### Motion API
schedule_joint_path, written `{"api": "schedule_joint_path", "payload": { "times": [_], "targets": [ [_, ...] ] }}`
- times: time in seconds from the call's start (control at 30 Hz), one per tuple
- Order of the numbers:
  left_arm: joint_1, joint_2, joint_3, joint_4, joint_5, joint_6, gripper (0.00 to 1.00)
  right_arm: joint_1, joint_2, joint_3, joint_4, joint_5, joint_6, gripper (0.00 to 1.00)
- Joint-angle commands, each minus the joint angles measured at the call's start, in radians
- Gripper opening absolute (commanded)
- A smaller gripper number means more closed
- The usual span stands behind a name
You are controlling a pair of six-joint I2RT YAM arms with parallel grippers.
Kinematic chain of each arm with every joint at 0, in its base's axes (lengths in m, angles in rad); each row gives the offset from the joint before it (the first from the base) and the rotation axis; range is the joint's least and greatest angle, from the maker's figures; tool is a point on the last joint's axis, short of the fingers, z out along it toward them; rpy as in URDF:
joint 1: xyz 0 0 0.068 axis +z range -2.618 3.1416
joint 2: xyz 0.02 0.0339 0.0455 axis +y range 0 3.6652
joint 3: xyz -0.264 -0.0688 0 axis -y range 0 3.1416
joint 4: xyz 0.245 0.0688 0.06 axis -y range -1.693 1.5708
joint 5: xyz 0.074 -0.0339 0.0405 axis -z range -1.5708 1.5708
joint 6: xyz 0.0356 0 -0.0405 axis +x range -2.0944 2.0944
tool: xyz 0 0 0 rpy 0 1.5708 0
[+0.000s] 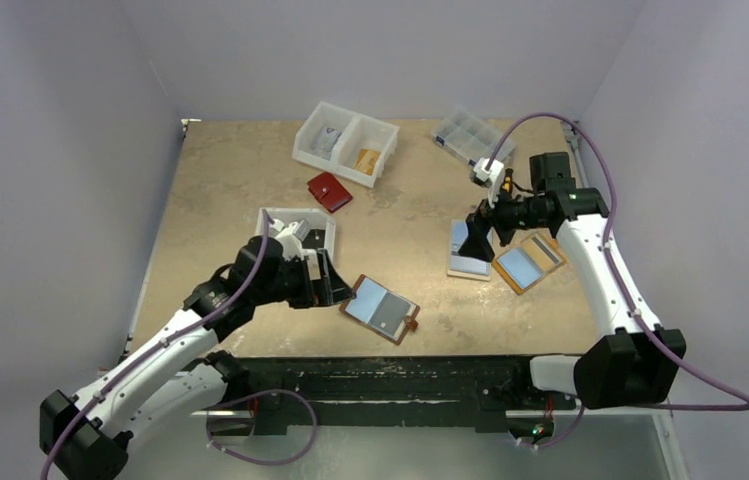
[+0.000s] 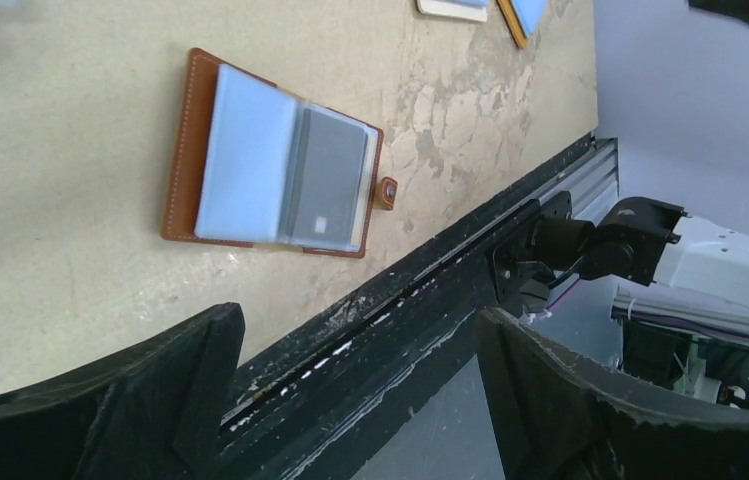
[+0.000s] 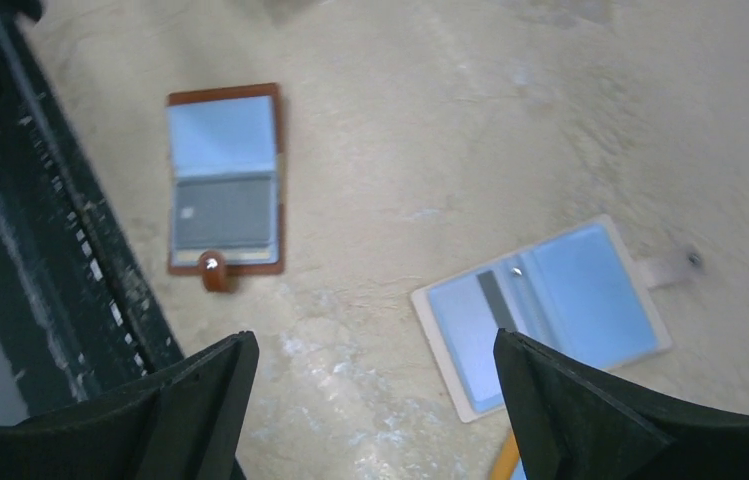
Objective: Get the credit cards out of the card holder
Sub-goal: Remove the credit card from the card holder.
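The card holder (image 1: 382,309) lies open and flat on the table (image 1: 230,190), in the lower middle of the top view, close to the table's near edge. Its long axis runs from upper left to lower right of that frame, and the snap tab (image 1: 413,325) sticks out at the lower-right end. The half toward the upper left shows a plain light-blue panel. The half toward the tab holds a grey credit card (image 1: 388,316) in its clear pocket.

In the left wrist view the holder (image 2: 280,155) sits in the upper left, with the card (image 2: 328,178) on its right half and the tab (image 2: 388,192) pointing right.

The left gripper (image 1: 333,284) hangs just left of the holder, jaws spread wide and holding nothing. The right gripper (image 1: 478,240) is well apart in the right middle of the top view, jaws also spread and empty, over a cream holder (image 1: 470,255) with blue panels. A tan-orange holder (image 1: 528,264) lies just right of that one. A red wallet (image 1: 329,191) and a white two-part bin (image 1: 345,143) sit toward the top.
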Motion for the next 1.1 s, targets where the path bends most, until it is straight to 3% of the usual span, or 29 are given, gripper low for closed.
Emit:
{"api": "schedule_joint_path", "payload": {
  "times": [0.0, 0.1, 0.17, 0.37, 0.57, 0.67, 0.73, 0.83, 0.93, 1.07],
  "targets": [
    [-0.105, 0.056, -0.01, 0.136, -0.121, -0.075, 0.91, -0.036, 0.016, -0.012, 0.199, 0.207, 0.321, 0.99],
    [-0.206, 0.133, 0.011, 0.177, -0.194, -0.084, 0.91, -0.131, 0.078, -0.018, 0.125, 0.035, 0.26, 0.99],
    [-0.267, 0.19, 0.034, 0.19, -0.243, -0.087, 0.91, -0.142, 0.083, -0.024, 0.124, 0.056, 0.236, 0.99],
    [-0.415, 0.305, 0.059, 0.239, -0.371, -0.123, 0.91, -0.141, -0.014, -0.076, 0.221, 0.056, 0.199, 0.99],
    [-0.53, 0.41, 0.103, 0.257, -0.478, -0.121, 0.91, -0.141, -0.174, -0.214, 0.357, -0.132, 0.109, 0.99],
    [-0.549, 0.443, 0.11, 0.286, -0.508, -0.111, 0.91, -0.139, -0.136, -0.251, 0.303, -0.236, 0.071, 0.99],
    [-0.553, 0.451, 0.115, 0.298, -0.527, -0.099, 0.91, -0.128, -0.052, -0.21, 0.085, -0.298, -0.205, 0.99],
    [-0.554, 0.459, 0.123, 0.294, -0.545, -0.076, 0.91, -0.115, 0.003, -0.204, -0.043, -0.346, -0.377, 0.99],
    [-0.555, 0.478, 0.151, 0.268, -0.552, -0.055, 0.91, -0.096, -0.043, -0.251, -0.01, -0.352, -0.418, 0.99],
    [-0.559, 0.522, 0.2, 0.197, -0.583, -0.05, 0.91, 0.008, -0.111, -0.33, 0.204, -0.299, -0.258, 0.99]
  ]
}}
